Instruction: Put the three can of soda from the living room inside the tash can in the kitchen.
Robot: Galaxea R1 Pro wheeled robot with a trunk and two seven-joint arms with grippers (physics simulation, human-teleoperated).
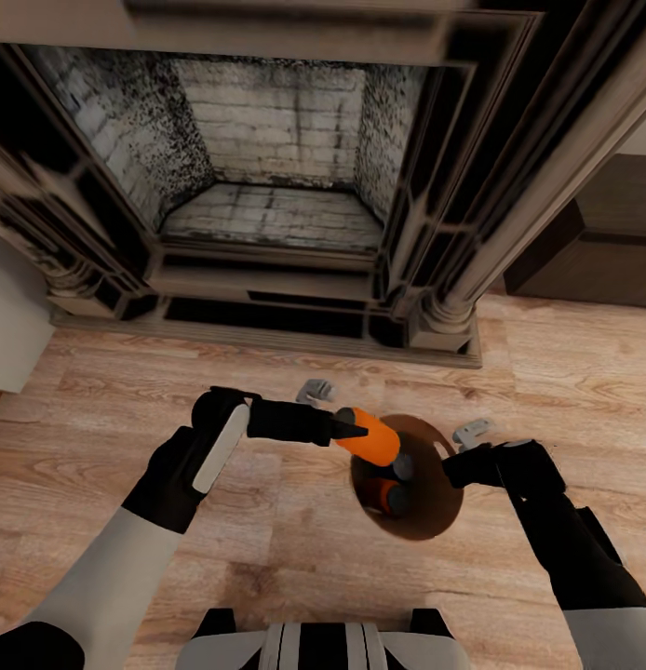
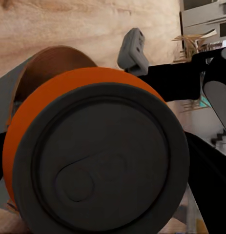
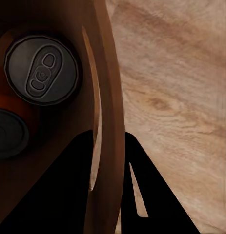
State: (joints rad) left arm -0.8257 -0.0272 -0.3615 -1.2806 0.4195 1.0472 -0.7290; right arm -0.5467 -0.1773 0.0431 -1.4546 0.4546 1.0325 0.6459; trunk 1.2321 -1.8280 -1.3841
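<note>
My left gripper (image 1: 346, 428) is shut on a bright orange soda can (image 1: 370, 437), held tilted over the mouth of the trash can (image 1: 430, 512), which stands on the wood floor showing its brown inside. The left wrist view looks at this can's grey top (image 2: 103, 161), with the bin (image 2: 49, 63) behind it. In the bin lie a second orange can (image 1: 388, 495) and a darker can (image 1: 403, 465); their tops show in the right wrist view, the orange one (image 3: 42, 70) and the dark one (image 3: 8, 131). My right gripper (image 1: 455, 465) is shut on the bin's rim (image 3: 110, 97).
A dark carved fireplace (image 1: 267, 186) with a sooty brick hearth stands straight ahead. A dark cabinet (image 1: 593, 242) is at the right. The two small grey objects (image 1: 315, 389) (image 1: 474, 430) beside the bin are parts of my grippers. A pale wall edge (image 1: 11, 316) is at left.
</note>
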